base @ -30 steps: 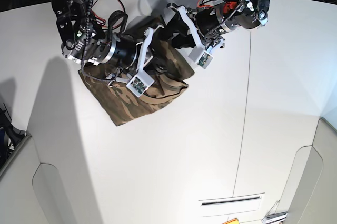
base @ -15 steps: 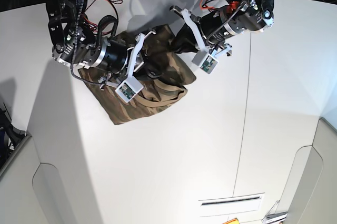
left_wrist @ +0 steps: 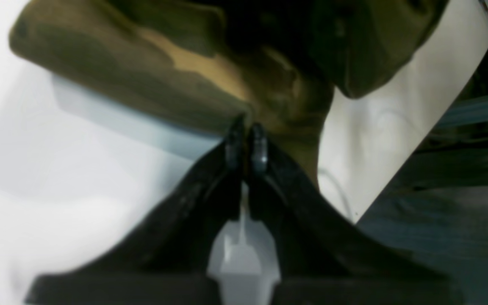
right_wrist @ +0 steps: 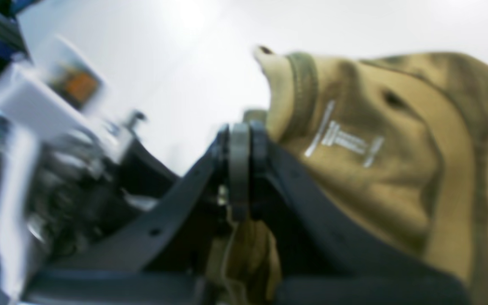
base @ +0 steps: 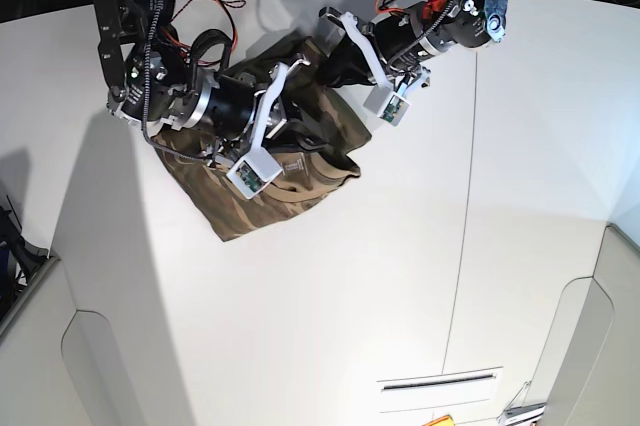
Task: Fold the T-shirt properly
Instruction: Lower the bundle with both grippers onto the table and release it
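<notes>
White bench (base: 350, 276) carries the T-shirt (base: 262, 204), bunched at its far side. Left pincer (left_wrist: 246, 142) is pinched tight on a camouflage fold, cloth bulging just beyond its tips. Right pincer (right_wrist: 239, 140) clamps cloth beside the tan collar (right_wrist: 301, 91), the shirt spreading away past it.

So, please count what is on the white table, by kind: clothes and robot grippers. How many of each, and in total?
T-shirt: 1
Grippers: 2, the left gripper and the right gripper, both shut on the T-shirt
Total: 3
</notes>
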`<state>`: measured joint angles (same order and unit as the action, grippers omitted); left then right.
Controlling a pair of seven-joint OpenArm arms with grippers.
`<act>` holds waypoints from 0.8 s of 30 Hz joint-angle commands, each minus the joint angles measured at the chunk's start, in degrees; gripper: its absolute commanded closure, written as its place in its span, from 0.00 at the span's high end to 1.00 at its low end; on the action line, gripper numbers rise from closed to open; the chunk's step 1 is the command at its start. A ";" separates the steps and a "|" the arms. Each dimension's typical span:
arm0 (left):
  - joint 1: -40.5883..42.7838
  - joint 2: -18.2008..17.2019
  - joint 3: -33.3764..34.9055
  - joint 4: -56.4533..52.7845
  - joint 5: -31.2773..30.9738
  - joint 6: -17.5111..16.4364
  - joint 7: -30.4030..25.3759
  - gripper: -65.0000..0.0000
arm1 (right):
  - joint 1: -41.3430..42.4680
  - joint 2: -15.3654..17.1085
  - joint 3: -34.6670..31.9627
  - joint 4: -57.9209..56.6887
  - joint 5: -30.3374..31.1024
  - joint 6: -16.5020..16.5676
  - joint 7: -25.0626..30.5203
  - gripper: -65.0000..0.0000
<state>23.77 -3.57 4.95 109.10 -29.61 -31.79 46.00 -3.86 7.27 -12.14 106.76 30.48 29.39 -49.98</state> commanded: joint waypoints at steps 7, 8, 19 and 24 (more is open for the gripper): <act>-2.93 2.93 0.33 -1.73 1.18 -0.57 -3.78 0.00 | 0.63 -2.93 -3.30 1.14 1.44 0.61 0.02 0.00; -3.08 2.93 0.33 -1.84 1.18 -0.55 -3.91 0.00 | 0.59 -3.02 -3.58 1.14 1.44 0.61 0.00 0.00; -3.13 2.91 0.26 -1.84 1.14 -0.57 -4.00 0.00 | 0.50 -3.02 -3.63 1.14 1.66 0.61 -0.68 0.00; -3.13 2.91 0.26 -1.84 1.18 -0.57 -3.96 0.08 | 0.48 -3.04 -3.63 1.14 3.04 0.61 -1.66 0.11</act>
<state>20.93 -0.93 5.13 106.48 -27.46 -31.79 43.22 -3.97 4.62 -15.73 106.76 31.92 29.39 -52.90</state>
